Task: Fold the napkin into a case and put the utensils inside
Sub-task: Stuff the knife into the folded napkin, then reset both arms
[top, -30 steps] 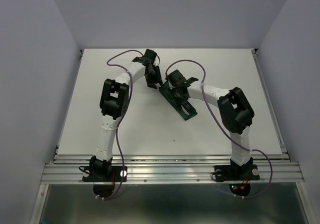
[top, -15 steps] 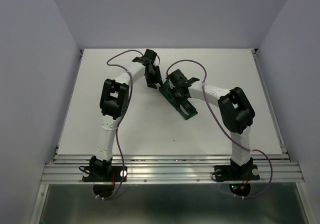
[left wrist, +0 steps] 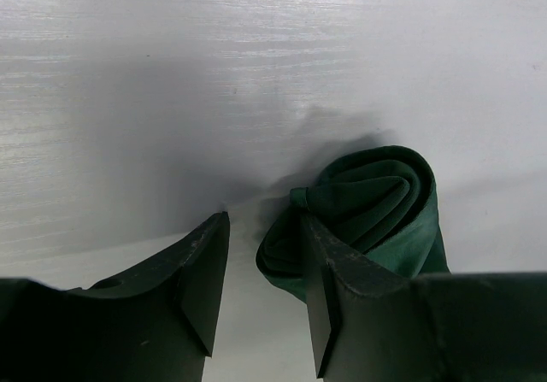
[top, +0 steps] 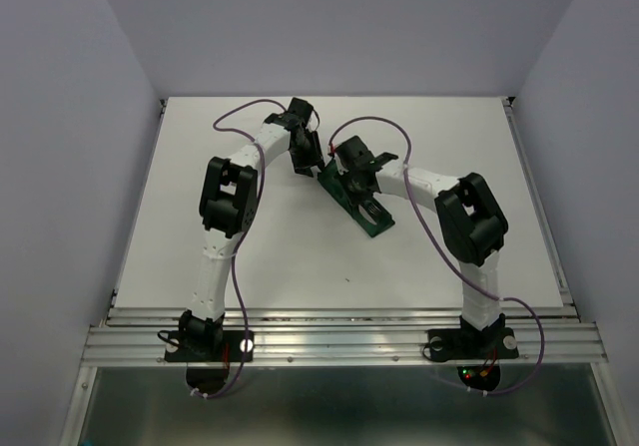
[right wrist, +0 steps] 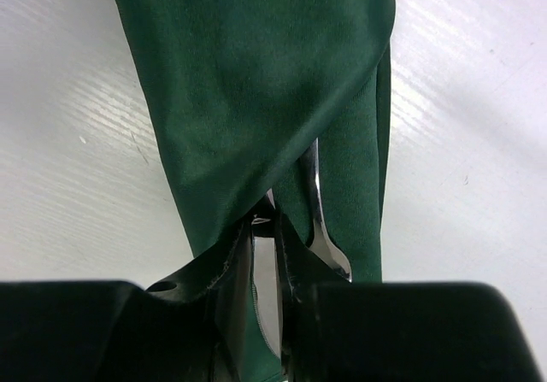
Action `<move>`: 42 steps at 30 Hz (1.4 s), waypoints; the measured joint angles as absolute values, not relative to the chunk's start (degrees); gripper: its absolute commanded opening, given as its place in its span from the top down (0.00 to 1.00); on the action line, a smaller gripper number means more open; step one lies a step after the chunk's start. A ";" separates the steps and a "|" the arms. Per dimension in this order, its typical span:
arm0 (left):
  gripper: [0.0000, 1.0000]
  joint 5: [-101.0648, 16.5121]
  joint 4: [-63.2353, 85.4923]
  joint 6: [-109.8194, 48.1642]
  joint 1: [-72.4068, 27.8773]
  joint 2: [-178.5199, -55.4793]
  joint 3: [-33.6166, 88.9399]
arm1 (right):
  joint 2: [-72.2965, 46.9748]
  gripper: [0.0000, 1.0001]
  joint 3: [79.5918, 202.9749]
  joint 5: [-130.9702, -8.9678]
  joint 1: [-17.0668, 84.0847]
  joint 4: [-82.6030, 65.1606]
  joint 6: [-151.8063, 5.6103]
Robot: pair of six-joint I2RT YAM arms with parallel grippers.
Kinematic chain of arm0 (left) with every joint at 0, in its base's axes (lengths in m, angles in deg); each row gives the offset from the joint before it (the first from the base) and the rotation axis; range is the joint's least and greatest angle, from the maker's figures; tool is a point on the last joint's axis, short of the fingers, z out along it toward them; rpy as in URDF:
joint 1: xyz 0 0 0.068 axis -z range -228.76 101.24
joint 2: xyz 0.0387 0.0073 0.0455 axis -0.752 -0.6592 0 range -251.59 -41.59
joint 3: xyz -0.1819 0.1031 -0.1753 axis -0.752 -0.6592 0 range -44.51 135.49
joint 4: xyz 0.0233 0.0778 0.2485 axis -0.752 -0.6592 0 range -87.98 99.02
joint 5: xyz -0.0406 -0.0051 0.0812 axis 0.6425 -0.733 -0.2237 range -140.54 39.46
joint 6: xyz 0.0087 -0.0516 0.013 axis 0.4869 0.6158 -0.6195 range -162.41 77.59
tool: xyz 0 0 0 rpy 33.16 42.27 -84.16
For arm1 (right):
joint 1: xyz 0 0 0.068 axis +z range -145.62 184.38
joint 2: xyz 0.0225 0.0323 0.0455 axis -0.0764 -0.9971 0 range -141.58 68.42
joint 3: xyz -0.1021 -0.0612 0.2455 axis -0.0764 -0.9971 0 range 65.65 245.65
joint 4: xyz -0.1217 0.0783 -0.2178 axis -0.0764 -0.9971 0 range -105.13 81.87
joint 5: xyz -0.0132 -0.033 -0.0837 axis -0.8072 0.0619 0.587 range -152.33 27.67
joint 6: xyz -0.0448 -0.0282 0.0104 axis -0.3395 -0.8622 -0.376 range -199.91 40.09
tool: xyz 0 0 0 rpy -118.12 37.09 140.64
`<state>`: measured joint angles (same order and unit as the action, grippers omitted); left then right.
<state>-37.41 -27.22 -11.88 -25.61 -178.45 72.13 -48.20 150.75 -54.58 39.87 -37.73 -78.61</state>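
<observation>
The dark green napkin (top: pixel 373 223) lies as a narrow case on the white table (top: pixel 200 217), slanting from the centre toward the near right. In the right wrist view its top flap (right wrist: pixel 256 83) drapes over the utensils. The knife (right wrist: pixel 266 290) sits blade-up between the jaws of my right gripper (right wrist: pixel 267 220), which is shut on it. The fork (right wrist: pixel 321 224) lies beside it, its handle running under the flap. My left gripper (left wrist: pixel 263 228) is open just beside the case's rolled far end (left wrist: pixel 367 198), an edge of the napkin between its fingers.
The two arms meet over the table's middle; my left gripper (top: pixel 307 157) and right gripper (top: pixel 351 181) are close together. Purple cables (top: pixel 240 117) loop above both arms. A metal rail (top: pixel 339 341) runs along the near edge.
My right gripper's jaws have narrowed onto the knife and it has shifted slightly toward the case's far end. The left arm has stayed put.
</observation>
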 measured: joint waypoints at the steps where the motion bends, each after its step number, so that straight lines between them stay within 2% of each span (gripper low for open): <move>1: 0.50 -37.41 -27.22 -11.88 -25.61 -178.45 72.13 | -48.31 0.87 151.06 -54.58 39.84 -37.73 -78.90; 11: 0.50 -37.39 -27.22 -11.88 -25.61 -178.47 72.13 | -50.34 0.87 153.39 -54.67 39.60 -37.64 -80.99; 14: 0.50 -37.39 -27.22 -11.88 -25.61 -178.47 72.13 | -50.49 0.85 153.79 -54.69 39.60 -37.69 -81.21; 15: 0.50 -37.39 -27.22 -11.88 -25.61 -178.47 72.13 | -50.56 0.80 153.81 -54.69 39.60 -37.69 -81.21; 24: 0.50 -37.39 -27.22 -11.91 -25.61 -178.54 72.13 | -50.56 0.65 153.90 -54.78 39.60 -37.67 -80.95; 26: 0.50 -37.39 -27.22 -11.91 -25.61 -178.54 72.13 | -50.34 0.56 153.90 -54.75 39.60 -37.69 -80.25; 27: 0.50 -37.39 -27.22 -11.93 -25.61 -178.54 72.13 | -50.10 0.49 153.77 -54.71 39.60 -37.64 -79.77; 29: 0.50 -37.39 -27.25 -11.97 -25.61 -178.54 72.15 | -49.07 0.46 153.26 -54.45 39.60 -37.62 -79.03; 33: 0.50 -37.46 -27.27 -12.10 -25.61 -178.54 72.18 | -44.66 0.34 151.01 -53.92 39.60 -37.58 -77.58; 42: 0.52 -41.02 -27.77 -12.82 -25.19 -178.23 72.42 | -32.72 0.25 146.40 -47.26 39.04 -37.21 -72.84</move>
